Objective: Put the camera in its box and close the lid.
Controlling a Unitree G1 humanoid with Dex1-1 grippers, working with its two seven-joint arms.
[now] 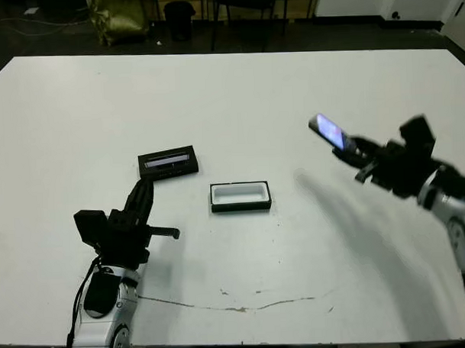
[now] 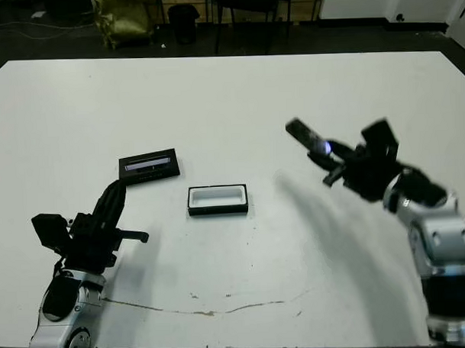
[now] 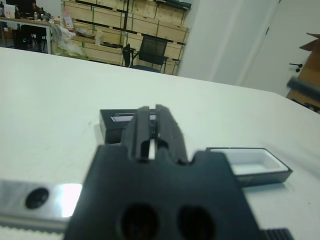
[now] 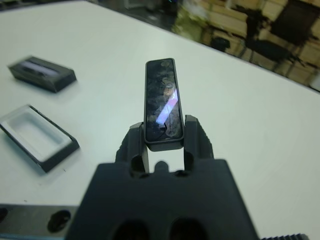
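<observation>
One hand, my right [image 4: 164, 145], is clamping the camera [image 4: 162, 102] aloft; I'm aiming to level it over the box [image 1: 240, 196]. Left hand [image 3: 152, 131] is resting closed.

Storeroom or lab workspace: shelves [image 3: 145, 22] stacked with cardboard boxes beyond the far edge of a white table [image 1: 229, 90], office chair [image 3: 150, 50], dark floor, white door [image 3: 295, 45].

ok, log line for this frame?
right gripper: shut on camera, raised | left gripper: shut, empty | box: open, empty | lid: on table
</observation>
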